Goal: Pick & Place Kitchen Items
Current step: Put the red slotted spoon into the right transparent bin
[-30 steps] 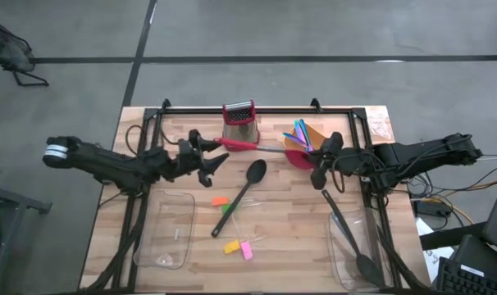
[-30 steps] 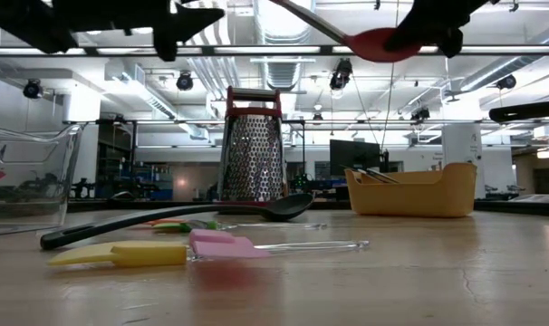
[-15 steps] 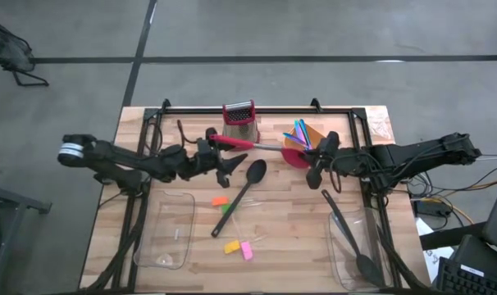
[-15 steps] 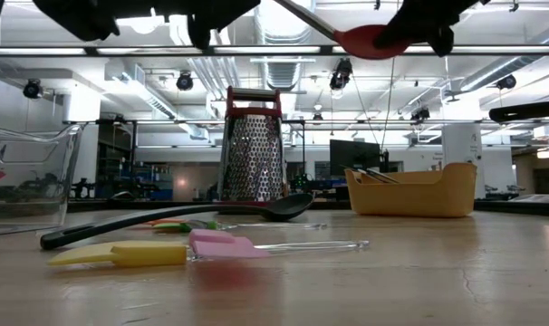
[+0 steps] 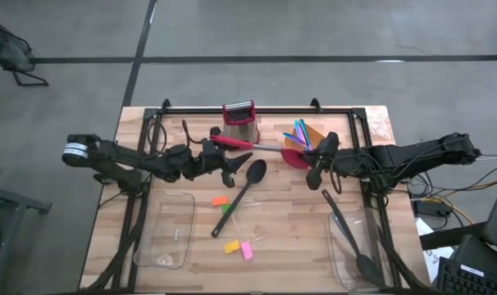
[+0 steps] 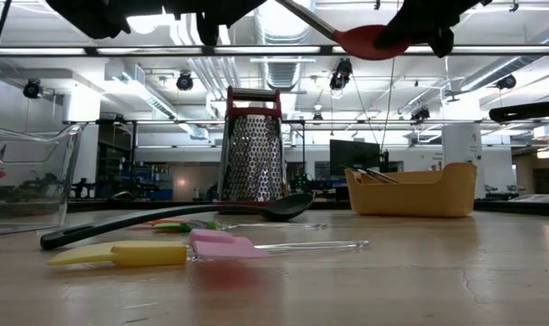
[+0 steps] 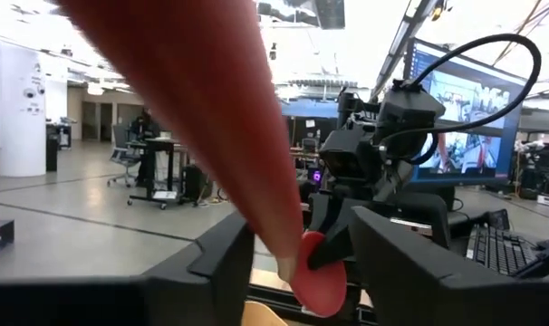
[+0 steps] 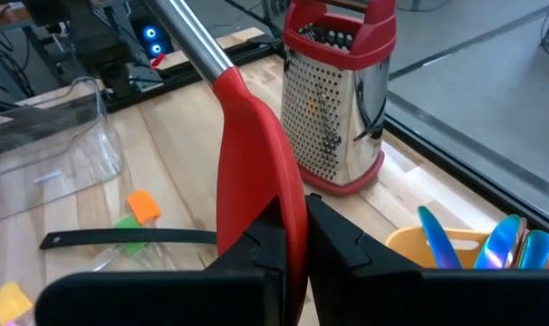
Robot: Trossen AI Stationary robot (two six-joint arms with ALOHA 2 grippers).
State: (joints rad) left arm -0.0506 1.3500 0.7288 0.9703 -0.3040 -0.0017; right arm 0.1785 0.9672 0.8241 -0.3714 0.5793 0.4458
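The red-headed spoon point(image 5: 257, 146) hangs in the air over the table's far middle, with its metal shaft and red handle point(image 5: 232, 141) pointing toward the table's left. My right gripper point(image 5: 316, 168) is shut on its red head point(image 5: 296, 156). My left gripper point(image 5: 230, 168) is open at the handle end. In the left wrist view its fingers point(image 7: 229, 263) stand on either side of the handle point(image 7: 229, 136). A long black spoon point(image 5: 242, 192) lies on the table, with orange point(image 5: 220, 200), green point(image 5: 226, 208), yellow point(image 5: 230, 246) and pink point(image 5: 246, 250) pieces near it. My right gripper pinches the spoon's red head point(image 8: 256, 181) between its two fingers, which come level from the table's right side. The spoon is lifted clear, and its shaft point(image 8: 197, 41) runs away toward my left arm. Whether my left gripper touches the handle, I cannot tell.
The red box grater point(image 5: 239, 123) stands at the far middle. The orange bowl point(image 5: 312, 135), holding blue and purple sticks, is beside my right gripper. Clear containers sit at the near left point(image 5: 166, 233) and near right point(image 5: 371, 246); the right one holds a black spoon point(image 5: 351, 242).
My left gripper has gone toward the table's right, up to the spoon's red handle, and stays open. My right gripper has kept the spoon still in the air.
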